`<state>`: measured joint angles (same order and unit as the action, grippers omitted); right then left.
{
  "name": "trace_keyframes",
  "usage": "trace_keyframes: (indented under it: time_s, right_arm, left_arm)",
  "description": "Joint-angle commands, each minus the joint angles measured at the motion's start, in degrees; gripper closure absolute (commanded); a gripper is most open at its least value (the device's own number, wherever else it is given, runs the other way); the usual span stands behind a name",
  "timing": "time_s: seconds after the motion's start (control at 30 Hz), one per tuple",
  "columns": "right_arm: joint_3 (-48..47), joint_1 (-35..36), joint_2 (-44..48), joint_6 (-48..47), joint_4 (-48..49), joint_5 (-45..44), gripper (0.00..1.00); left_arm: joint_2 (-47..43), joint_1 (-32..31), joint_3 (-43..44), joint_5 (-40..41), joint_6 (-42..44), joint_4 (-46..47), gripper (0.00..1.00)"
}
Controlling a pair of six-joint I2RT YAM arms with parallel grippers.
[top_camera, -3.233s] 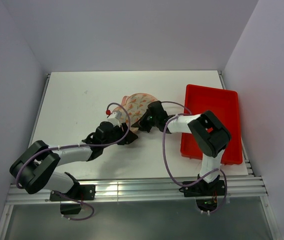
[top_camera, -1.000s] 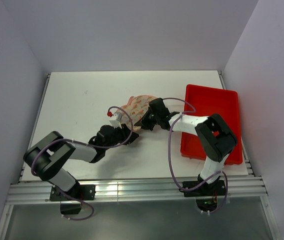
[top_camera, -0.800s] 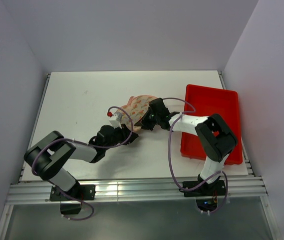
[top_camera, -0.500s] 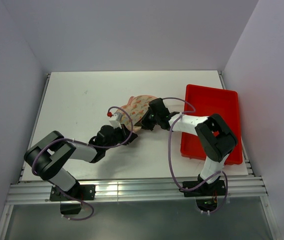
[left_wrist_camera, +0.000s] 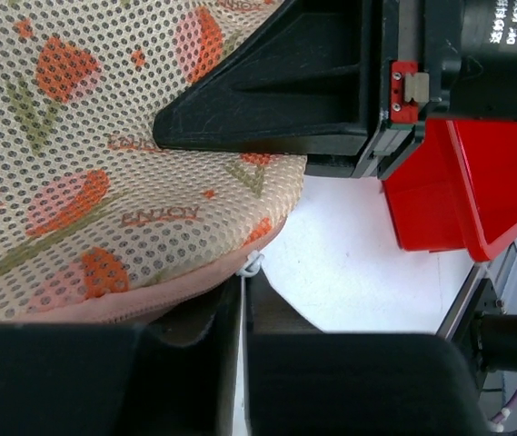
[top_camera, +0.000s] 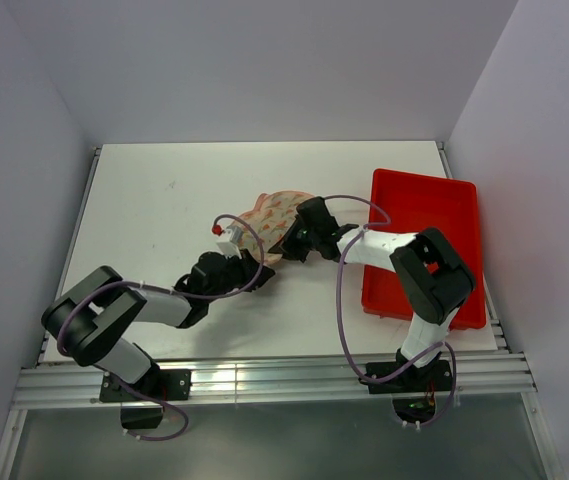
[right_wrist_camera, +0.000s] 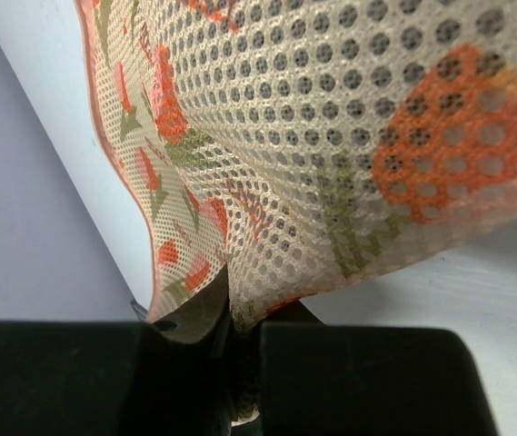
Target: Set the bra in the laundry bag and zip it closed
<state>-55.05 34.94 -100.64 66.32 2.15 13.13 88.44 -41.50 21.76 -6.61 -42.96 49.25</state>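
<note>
The laundry bag (top_camera: 279,210), beige mesh with orange-red print and a pink zipper rim, lies folded shut as one dome at the table's middle. My left gripper (top_camera: 253,263) is at its near rim; in the left wrist view the left gripper (left_wrist_camera: 242,300) is shut on the small white zipper pull (left_wrist_camera: 254,264) at the pink rim. My right gripper (top_camera: 290,244) is at the bag's right edge; in the right wrist view the right gripper (right_wrist_camera: 240,318) is shut on a fold of the bag's mesh (right_wrist_camera: 331,136). The bra is hidden.
A red plastic tray (top_camera: 434,215) stands right of the bag, close behind the right arm; it also shows in the left wrist view (left_wrist_camera: 467,191). The right gripper's black body (left_wrist_camera: 313,82) lies against the bag's top. White walls enclose the table.
Since 3.2 s ago the bag has shifted a little to the far right and the left elbow has swung inward. In the last second the left wrist edged slightly left; the left gripper closed and the right grip is unchanged.
</note>
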Motion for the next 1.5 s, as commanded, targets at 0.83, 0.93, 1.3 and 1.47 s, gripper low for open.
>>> trace_keyframes:
  time_s: [0.83, 0.93, 1.3, 1.47]
  right_arm:
    - [-3.93, 1.10, 3.78, -3.04, -9.45, 1.91, 1.00]
    - [-4.01, 1.01, 3.87, -2.87, -9.36, 1.99, 1.00]
    - [-4.46, 1.01, 3.61, -2.78, -9.54, 2.61, 1.00]
    - [-4.28, 1.01, 3.43, -3.04, -9.62, 2.34, 1.00]
  left_arm:
    - [6.39, 0.54, -4.27, -1.47, -4.76, 28.09, 0.59]
    - [6.74, 0.80, -3.74, -1.74, -5.03, 27.74, 0.57]
    - [8.32, 2.65, -3.13, -2.88, -7.66, 29.05, 0.58]
    - [10.08, 3.96, -3.65, -3.76, -9.68, 32.22, 0.61]
